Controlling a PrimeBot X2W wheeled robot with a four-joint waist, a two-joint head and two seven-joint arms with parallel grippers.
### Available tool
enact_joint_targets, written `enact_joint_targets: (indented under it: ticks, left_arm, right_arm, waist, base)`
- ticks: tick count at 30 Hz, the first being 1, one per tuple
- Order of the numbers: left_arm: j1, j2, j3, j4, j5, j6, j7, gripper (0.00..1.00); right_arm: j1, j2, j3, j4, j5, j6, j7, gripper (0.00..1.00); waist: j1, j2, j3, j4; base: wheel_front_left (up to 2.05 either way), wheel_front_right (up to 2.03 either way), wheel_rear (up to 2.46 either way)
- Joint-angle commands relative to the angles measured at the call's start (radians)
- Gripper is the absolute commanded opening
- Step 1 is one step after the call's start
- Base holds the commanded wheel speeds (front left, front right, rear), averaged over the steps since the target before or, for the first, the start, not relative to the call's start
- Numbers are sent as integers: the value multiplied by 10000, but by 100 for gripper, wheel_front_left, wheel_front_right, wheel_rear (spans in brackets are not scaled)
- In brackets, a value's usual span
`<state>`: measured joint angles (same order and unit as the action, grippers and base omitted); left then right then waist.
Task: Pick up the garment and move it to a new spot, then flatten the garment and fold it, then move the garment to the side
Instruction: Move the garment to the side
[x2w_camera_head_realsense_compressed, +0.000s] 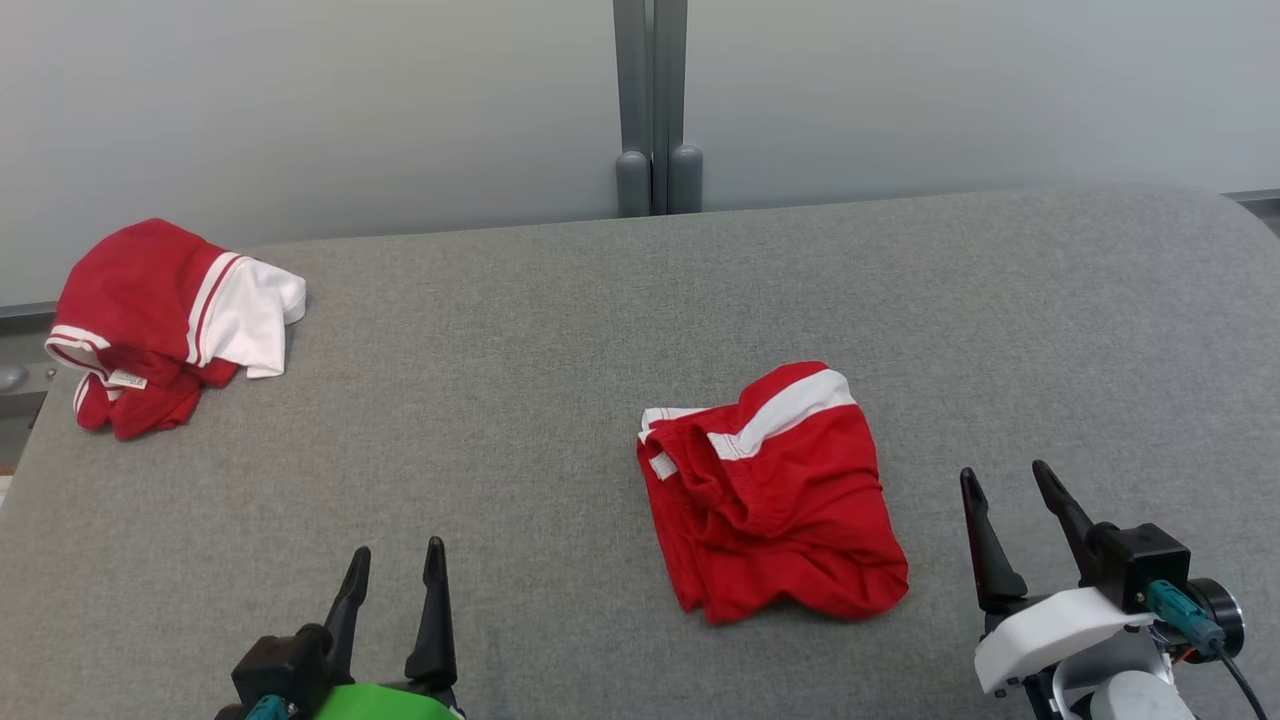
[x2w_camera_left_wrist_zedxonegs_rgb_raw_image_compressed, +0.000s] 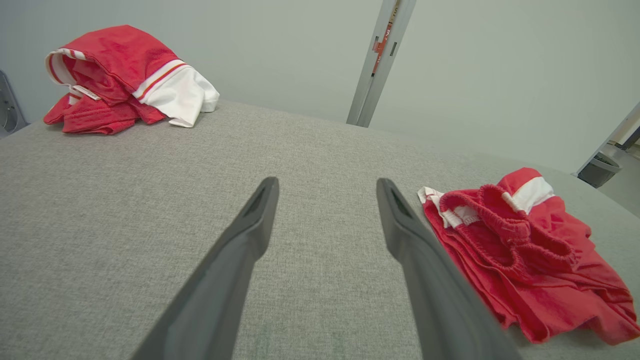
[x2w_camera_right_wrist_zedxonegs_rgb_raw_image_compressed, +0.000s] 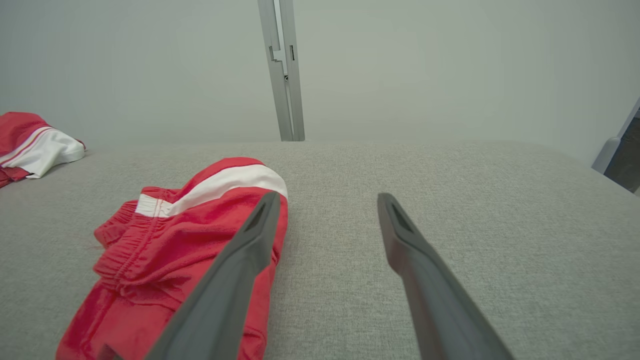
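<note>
Probably at the very start, or else between garments: hard to say which. Poised at the near edge of the grey cloth-covered table (x2w_camera_head_realsense_compressed: 520, 330), with the left gripper (x2w_camera_head_realsense_compressed: 397, 547) spread wide and holding nothing, and the right gripper (x2w_camera_head_realsense_compressed: 1004, 470) likewise spread wide and empty, near the right edge of the red shorts (x2w_camera_head_realsense_compressed: 770, 495) but not touching. Found those shorts right of centre on the table, between the two grippers and nearer the right one, bunched in a loose rumpled heap with the elastic waistband and a white side stripe showing along the far side. Judged as the garment in hand: not lifted, not moved to a new spot, not flattened, not folded squarely, not set aside. Leaves the whole sequence to do, then: pick up, relocate, smooth out, fold, push to the side. Judged as possibly dealt with already: a red jersey (x2w_camera_head_realsense_compressed: 165, 320) with white sleeve and striped trim, bundled at the far left corner, well apart from the shorts and from both grippers; cannot confirm from its lumpy shape how tidy the fold is. Counted: two garments, namely one pair of shorts and one jersey; two grippers, with four dark fingers in all; one table; one grey upright post (x2w_camera_head_realsense_compressed: 655, 100) behind the far edge, against a pale wall.
</note>
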<state>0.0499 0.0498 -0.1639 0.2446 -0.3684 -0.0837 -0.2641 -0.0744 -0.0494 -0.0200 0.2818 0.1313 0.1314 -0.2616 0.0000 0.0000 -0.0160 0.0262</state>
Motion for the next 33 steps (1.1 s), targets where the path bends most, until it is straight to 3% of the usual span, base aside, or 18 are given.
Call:
enact_joint_targets:
  ticks: [1, 12, 18, 25, 33]
  left_arm:
    - [-196, 15, -6, 32, 45, -38, 0, 100]
    - [-252, 15, 11, 38, 27, 2, 0, 100]
    - [-336, 15, -98, 99, -56, -27, 1, 100]
    - [-546, 15, -172, 117, -167, -5, 1, 100]
    - [-694, 16, -209, 96, -277, 74, 1, 100]
  right_arm:
    - [-28, -23, 45, 71, -39, -16, -47, 100]
    - [-185, -24, 192, 301, -131, -16, -46, 100]
    - [-955, -27, 434, 1178, -768, -16, 174, 100]
    - [-2522, -131, 659, 1958, -1181, -16, 1786, 100]
    - [-3416, -487, 958, 2685, -103, -16, 3777, 100]
  waist:
    - [0, 0, 4, 0]
    - [0, 0, 31, 51]
    - [0, 0, 101, 192]
    - [0, 0, 367, 490]
    - [0, 0, 657, 849]
  base:
    - [0, 0, 0]
    - [0, 0, 0]
    - [0, 0, 0]
    - [0, 0, 0]
    - [0, 0, 0]
